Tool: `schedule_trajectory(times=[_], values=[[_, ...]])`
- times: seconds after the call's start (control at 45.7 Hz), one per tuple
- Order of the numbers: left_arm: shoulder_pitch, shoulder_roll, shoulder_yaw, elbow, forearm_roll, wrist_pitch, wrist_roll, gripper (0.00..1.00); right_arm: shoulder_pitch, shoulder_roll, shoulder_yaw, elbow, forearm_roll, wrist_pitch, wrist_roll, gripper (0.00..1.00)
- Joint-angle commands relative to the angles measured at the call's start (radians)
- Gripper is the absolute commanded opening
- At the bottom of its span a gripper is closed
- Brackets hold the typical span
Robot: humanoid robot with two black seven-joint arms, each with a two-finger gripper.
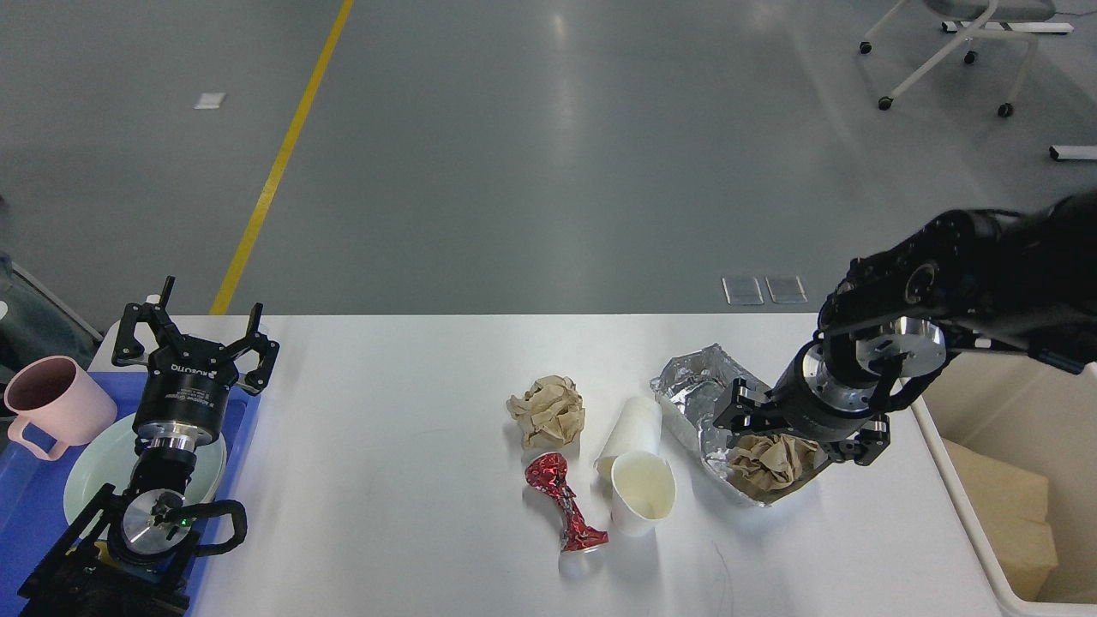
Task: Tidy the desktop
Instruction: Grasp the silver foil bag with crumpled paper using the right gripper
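Note:
The white desktop (386, 446) carries litter in its middle: a crumpled brown paper ball (548, 410), a crushed red can (566, 506), two white paper cups (641, 490) lying one behind the other, and a crumpled foil container (696, 390) with a wad of brown paper (765, 463) in it. My right gripper (799, 435) hangs low over that wad, open, one finger on each side of it. My left gripper (193, 330) stands open over the far edge of the blue tray, holding nothing.
A blue tray (34, 514) at the left edge holds a pink mug (51, 403) and a pale green plate (90, 467). A cream-white bin (951, 467) with tan paper inside stands at the right end. An office chair's base (943, 51) is on the floor behind.

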Motion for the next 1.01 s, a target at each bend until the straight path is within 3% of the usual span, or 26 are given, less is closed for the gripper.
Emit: schedule_trajectory(times=[0.0,0.066,0.131,0.241,0.438,0.854,0.985], values=[[0.000,0.000,0.000,0.000,0.000,0.001,0.000,0.97,-0.098,-0.005,-0.025,-0.055,0.114,-0.034,0.000,0.90],[0.000,0.000,0.000,0.000,0.000,0.000,-0.002,0.97,-0.132,-0.011,-0.024,-0.065,0.167,-0.039,0.000,0.87],[0.000,0.000,0.000,0.000,0.000,0.000,-0.002,0.97,-0.172,-0.034,-0.019,-0.085,0.207,-0.054,0.001,0.77],[0.000,0.000,0.000,0.000,0.000,0.001,-0.002,0.97,-0.251,-0.048,-0.007,-0.141,0.260,-0.102,0.003,0.67],[0.000,0.000,0.000,0.000,0.000,0.001,-0.002,0.97,-0.357,-0.040,0.011,-0.202,0.338,-0.235,0.006,0.77],[0.000,0.000,0.000,0.000,0.000,0.000,-0.002,0.97,-0.485,-0.039,0.116,-0.308,0.361,-0.275,0.006,0.76],[0.000,0.000,0.000,0.000,0.000,0.000,-0.002,0.97,-0.506,-0.036,0.128,-0.345,0.361,-0.271,0.004,0.68]])
